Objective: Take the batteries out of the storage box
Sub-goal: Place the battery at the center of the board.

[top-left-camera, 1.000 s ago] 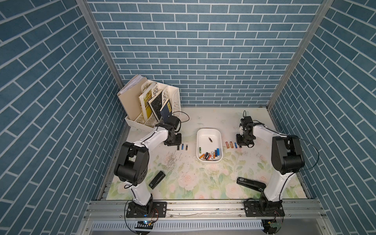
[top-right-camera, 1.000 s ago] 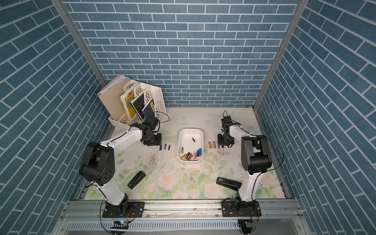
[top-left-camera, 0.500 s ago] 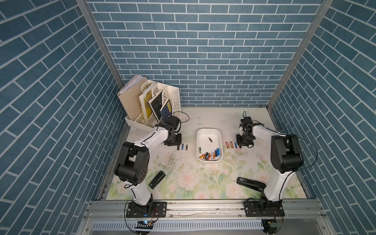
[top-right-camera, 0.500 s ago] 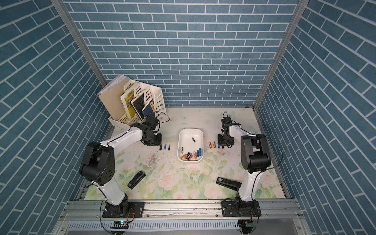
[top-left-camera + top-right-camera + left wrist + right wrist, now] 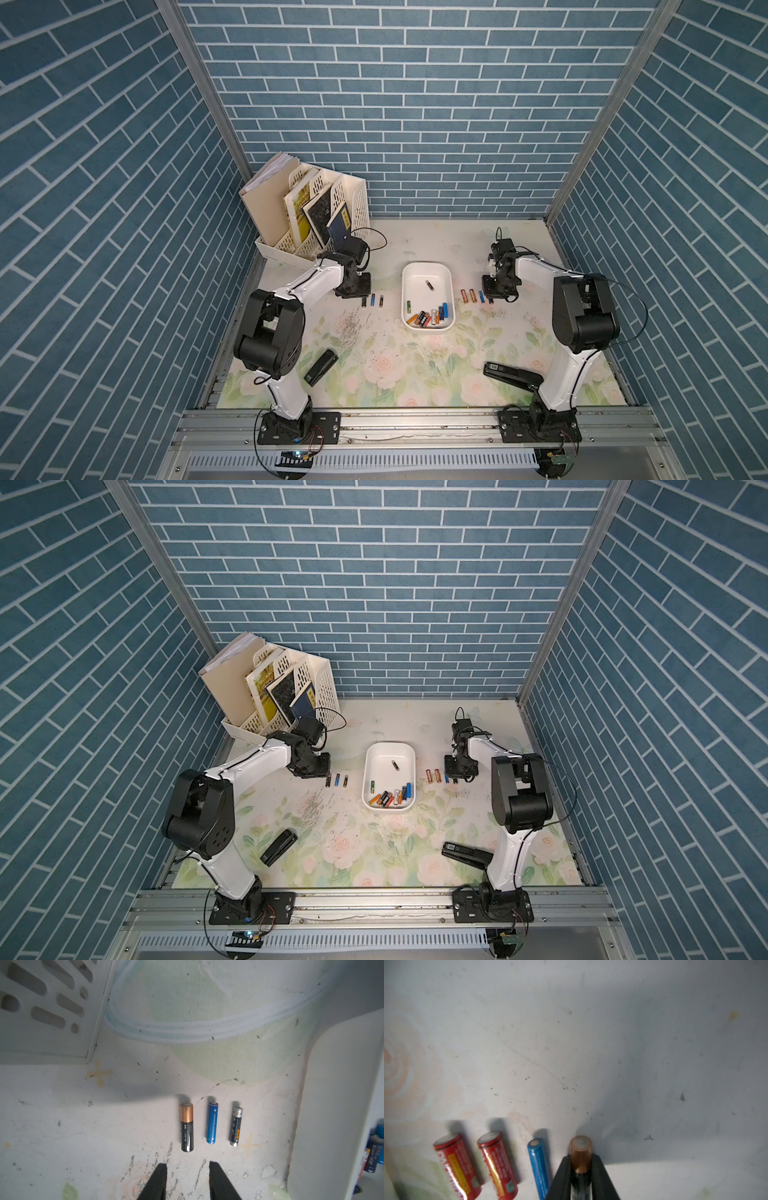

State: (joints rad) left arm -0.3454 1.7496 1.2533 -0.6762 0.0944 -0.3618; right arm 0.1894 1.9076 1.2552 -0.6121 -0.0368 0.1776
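Clamping a copper-topped battery between its closed fingers, the right gripper sits low over the floral table mat, to the right of the storage box. The battery lies lengthwise between the pads, its copper end poking out past the tips (whether it touches the mat I cannot tell). Beside it, towards the box, three more lie parallel and apart: a blue battery, a red battery and a second red battery.

On the other side of the box the left gripper hangs with its fingers parted and nothing between them. Just ahead of the tips lies another row on the mat: a copper-and-black AA battery, a slim blue battery and a silver-and-black battery, none touching.

Both top views show the white box between the two arms. Inside it, a heap of batteries lies against the near wall, a green battery lies by the left wall, and a dark battery lies alone near the middle.

A cream file rack holding books stands at the back left. One black stapler lies near the left arm's base, and an opened black stapler lies by the right arm's base.
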